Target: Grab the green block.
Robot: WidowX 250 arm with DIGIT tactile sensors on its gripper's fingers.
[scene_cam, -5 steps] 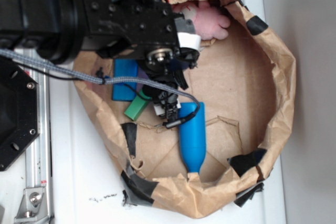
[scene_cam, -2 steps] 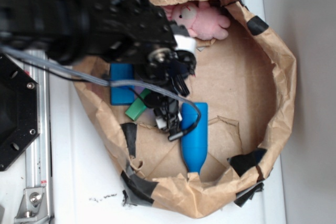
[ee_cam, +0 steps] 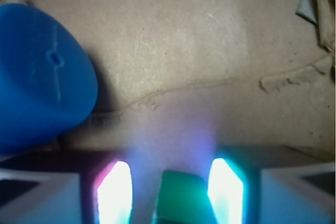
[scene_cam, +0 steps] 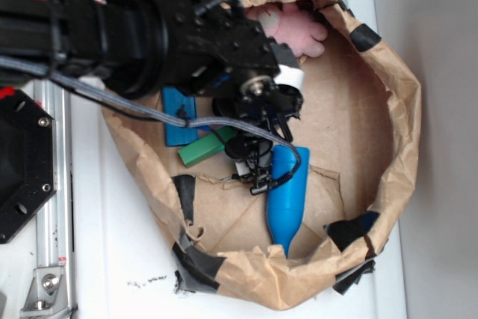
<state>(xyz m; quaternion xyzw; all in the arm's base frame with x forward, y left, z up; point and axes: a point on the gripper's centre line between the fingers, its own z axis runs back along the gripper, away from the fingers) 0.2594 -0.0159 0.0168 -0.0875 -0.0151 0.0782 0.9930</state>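
Arm has swung toward 3 o'clock since a second ago; blue bottle (scene_cam: 286, 193) got nudged, now tilted. Gripper (ee_cam: 171, 192) fingers parted narrowly around the green block (scene_cam: 208, 147), not clamped. Block sits beside the blue block (scene_cam: 178, 115). Bag wall (scene_cam: 399, 121) at 3 o'clock, open cardboard between.

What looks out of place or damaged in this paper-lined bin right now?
The brown paper wall is crumpled, torn and patched with black tape. The blue bottle lies on its side, and the green block lies askew, one end between the gripper fingers. A pink plush toy sits partly hidden under the arm.
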